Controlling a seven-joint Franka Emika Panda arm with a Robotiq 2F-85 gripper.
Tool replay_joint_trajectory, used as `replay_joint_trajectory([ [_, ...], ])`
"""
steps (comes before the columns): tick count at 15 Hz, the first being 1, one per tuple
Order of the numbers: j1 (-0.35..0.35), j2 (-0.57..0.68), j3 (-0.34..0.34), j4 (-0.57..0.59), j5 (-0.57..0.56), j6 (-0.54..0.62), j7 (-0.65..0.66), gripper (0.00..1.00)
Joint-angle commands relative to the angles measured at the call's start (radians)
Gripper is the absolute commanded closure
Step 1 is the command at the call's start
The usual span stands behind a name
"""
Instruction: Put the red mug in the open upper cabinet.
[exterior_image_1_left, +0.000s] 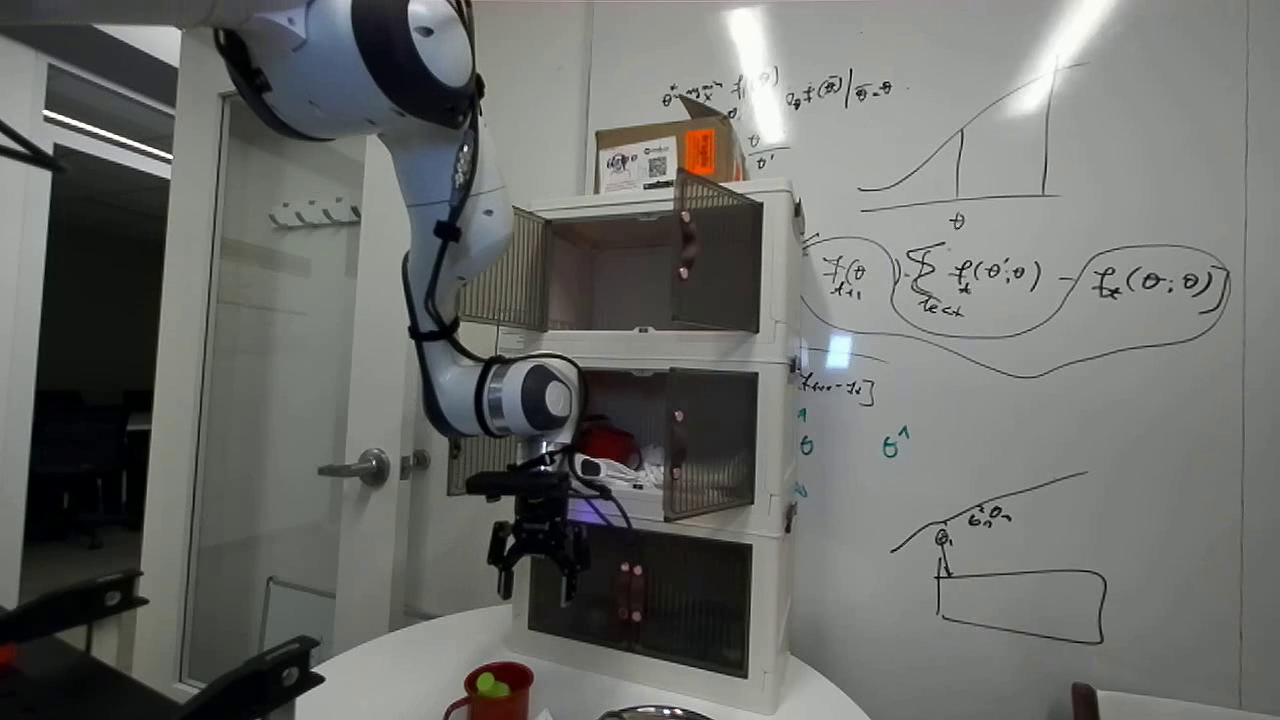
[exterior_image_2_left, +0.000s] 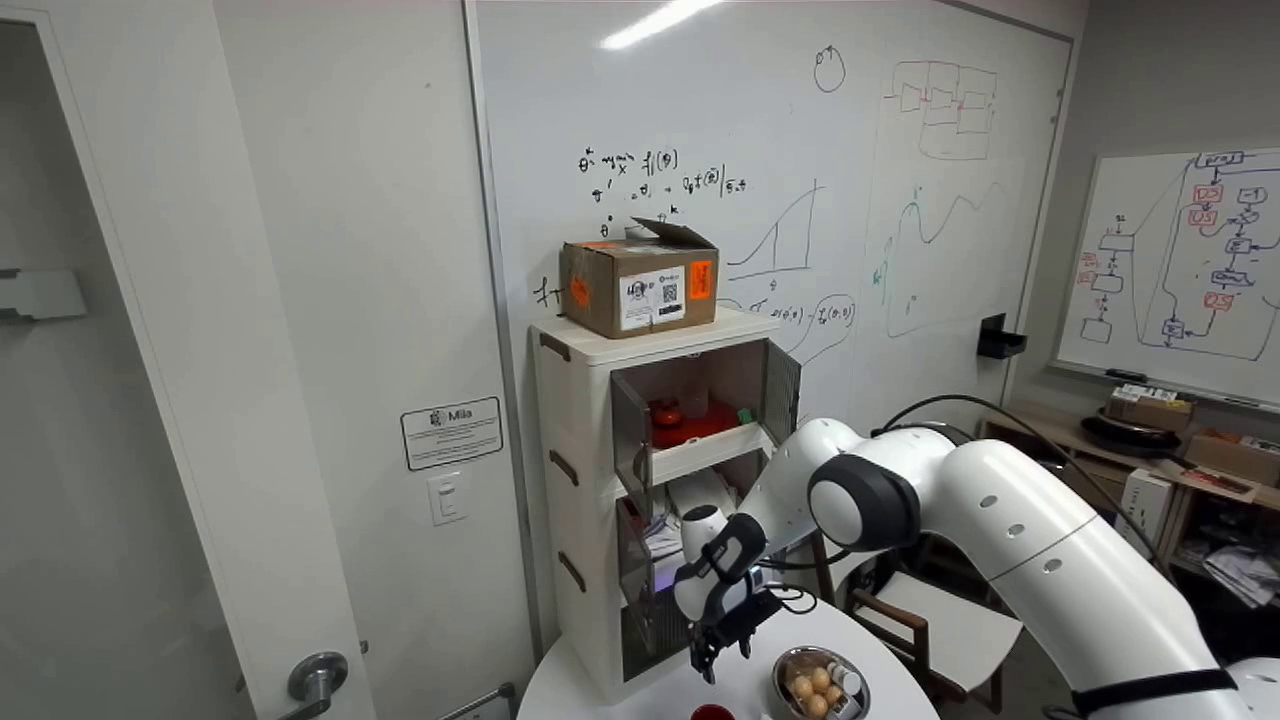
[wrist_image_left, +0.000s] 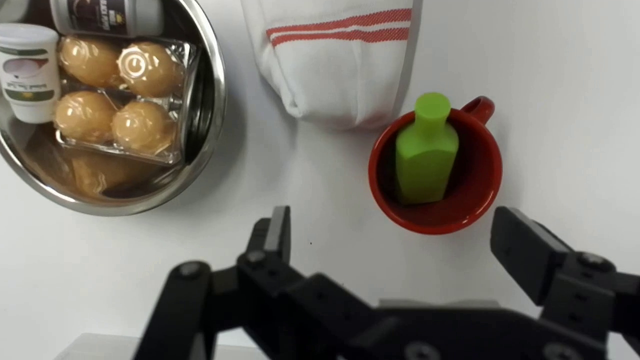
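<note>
The red mug (wrist_image_left: 472, 197) stands upright on the white table with a green bottle-shaped thing (wrist_image_left: 426, 155) inside and its handle at the upper right in the wrist view. The mug also shows at the bottom edge of both exterior views (exterior_image_1_left: 505, 705) (exterior_image_2_left: 712, 713). My gripper (exterior_image_1_left: 537, 590) (exterior_image_2_left: 727, 662) (wrist_image_left: 391, 217) is open and empty, pointing down above the table. In the wrist view the mug lies ahead of the fingertips, nearer the right finger. The open upper cabinet (exterior_image_1_left: 610, 285) (exterior_image_2_left: 705, 456) has both doors swung out. Red things sit inside it.
A metal bowl (wrist_image_left: 220, 107) with eggs and jars and a white cloth (wrist_image_left: 335, 80) with red stripes lie near the mug. The middle compartment's door (exterior_image_1_left: 712, 445) stands open; the bottom doors (exterior_image_1_left: 695, 610) are shut. A cardboard box (exterior_image_2_left: 600, 290) stands on top.
</note>
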Motion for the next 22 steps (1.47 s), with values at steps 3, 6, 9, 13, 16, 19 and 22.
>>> replay_joint_trajectory([
  [3,-0.038,0.107,0.006,0.183,0.029,-0.068,-0.048,0.00],
  [6,-0.047,0.148,0.005,0.238,0.031,-0.121,-0.052,0.00],
  [9,-0.044,0.187,-0.001,0.274,0.021,-0.177,-0.057,0.00],
  [13,-0.037,0.182,-0.007,0.242,0.020,-0.179,-0.040,0.00],
  [16,-0.037,0.190,-0.007,0.245,0.020,-0.179,-0.040,0.00],
  [19,-0.037,0.190,-0.007,0.245,0.020,-0.179,-0.040,0.00],
  [22,-0.037,0.190,-0.007,0.245,0.020,-0.178,-0.040,0.00],
])
